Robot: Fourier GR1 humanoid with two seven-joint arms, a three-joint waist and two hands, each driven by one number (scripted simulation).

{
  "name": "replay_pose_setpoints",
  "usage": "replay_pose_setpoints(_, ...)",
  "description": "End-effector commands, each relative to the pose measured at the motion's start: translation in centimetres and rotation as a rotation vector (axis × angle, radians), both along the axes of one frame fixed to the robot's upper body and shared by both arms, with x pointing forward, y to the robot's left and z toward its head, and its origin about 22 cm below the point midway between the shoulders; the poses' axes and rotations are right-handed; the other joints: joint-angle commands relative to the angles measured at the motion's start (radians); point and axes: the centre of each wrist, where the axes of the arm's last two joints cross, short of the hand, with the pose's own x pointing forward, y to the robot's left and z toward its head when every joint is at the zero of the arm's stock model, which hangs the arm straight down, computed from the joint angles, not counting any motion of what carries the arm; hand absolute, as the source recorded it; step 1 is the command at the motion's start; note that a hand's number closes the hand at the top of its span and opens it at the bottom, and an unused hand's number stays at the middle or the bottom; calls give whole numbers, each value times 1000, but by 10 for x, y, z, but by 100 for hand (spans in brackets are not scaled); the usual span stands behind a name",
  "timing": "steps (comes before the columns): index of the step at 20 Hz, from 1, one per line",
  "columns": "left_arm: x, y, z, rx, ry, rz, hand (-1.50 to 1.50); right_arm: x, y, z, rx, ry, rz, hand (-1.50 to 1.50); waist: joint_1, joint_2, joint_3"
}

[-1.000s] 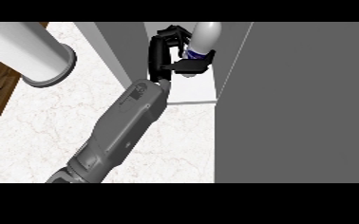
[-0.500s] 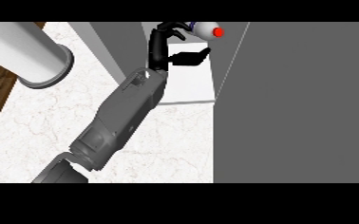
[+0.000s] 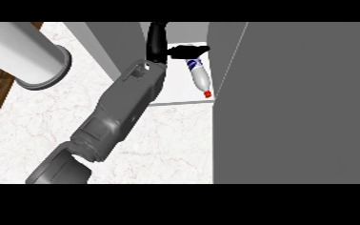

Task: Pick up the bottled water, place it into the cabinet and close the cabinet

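The bottled water (image 3: 199, 74) lies on its side on the cabinet's white floor (image 3: 175, 94), red cap pointing toward the front edge, close to the right wall. My left hand (image 3: 156, 42) reaches into the cabinet just left of the bottle. Its fingers are stretched out, and the thumb (image 3: 185, 52) hangs over the bottle's rear end without curling round it. The grey forearm (image 3: 123, 109) runs up from the lower left. My right hand does not show.
The cabinet's grey door (image 3: 295, 105) stands open and fills the right side of the view. The cabinet's left wall (image 3: 116, 45) rises beside my wrist. A white cylinder with a grey rim (image 3: 35, 59) sits at the left on the marble counter (image 3: 175, 143).
The bottle was in my left hand, then up near the cabinet's back. Now it lies free on the cabinet floor, cap forward, and the hand's fingers have straightened.
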Motion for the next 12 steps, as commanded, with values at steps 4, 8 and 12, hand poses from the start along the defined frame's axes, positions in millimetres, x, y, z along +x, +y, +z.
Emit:
replay_pose_setpoints(4,7,-7,21,-80,-84,-61,-150,5,11,22,23,-57,28,-150,-2,4,-1)
replay_pose_setpoints(8,5,-9,28,-235,-73,-188,-150,-3,12,27,15,-48,7,-150,29,-12,-1)
replay_pose_setpoints(12,-4,-3,8,-248,-72,-251,-150,0,14,27,0,-43,19,-150,31,-16,0)
